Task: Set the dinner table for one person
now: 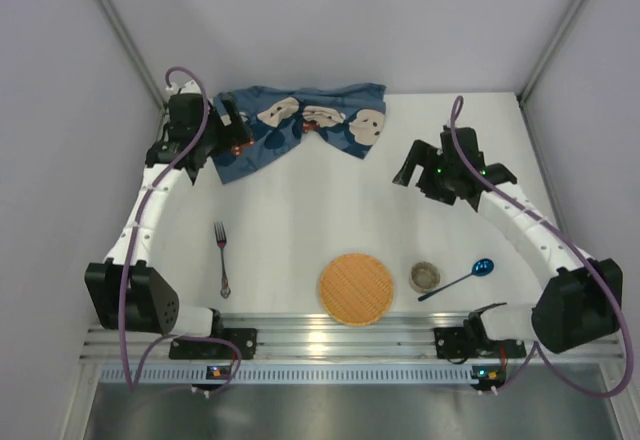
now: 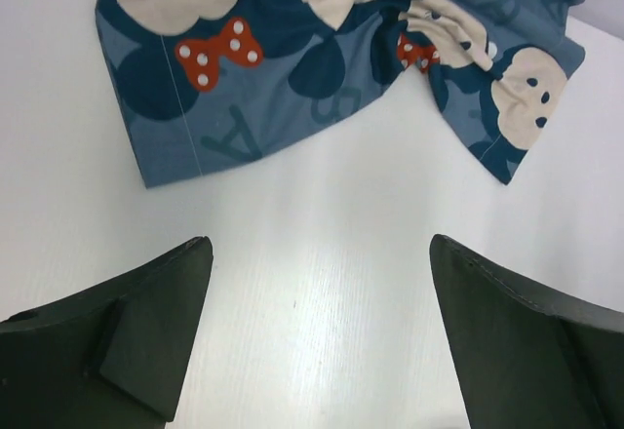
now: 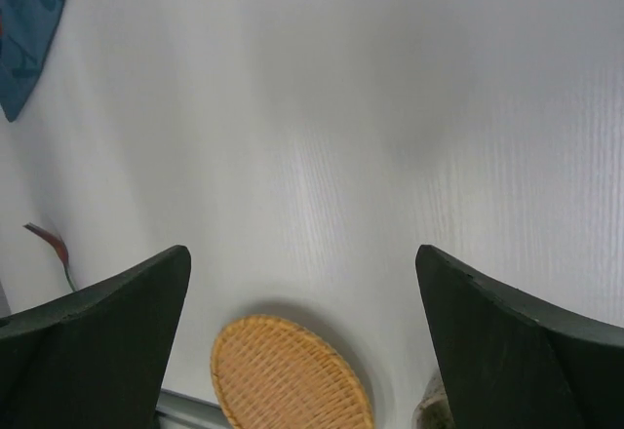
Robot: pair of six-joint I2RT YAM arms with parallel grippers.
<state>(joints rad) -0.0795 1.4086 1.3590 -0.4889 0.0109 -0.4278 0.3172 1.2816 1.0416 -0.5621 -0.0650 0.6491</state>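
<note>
The dinner table [image 1: 300, 210] is a large white tabletop. A crumpled blue cartoon-print cloth [image 1: 300, 125] lies at its far side and fills the top of the left wrist view [image 2: 292, 49]. A round woven plate [image 1: 356, 288] sits near the front edge, also in the right wrist view [image 3: 288, 375]. A fork [image 1: 222, 257] lies left of it. A small cup [image 1: 425, 277] and a blue spoon [image 1: 462, 278] lie to its right. My left gripper [image 1: 235, 135] is open and empty at the cloth's left edge. My right gripper [image 1: 412, 168] is open and empty above bare table, right of the cloth.
A metal rail [image 1: 330, 335] runs along the near edge of the table. Grey walls close in the left, right and far sides. The fork's tip shows at the left edge of the right wrist view [image 3: 54, 249].
</note>
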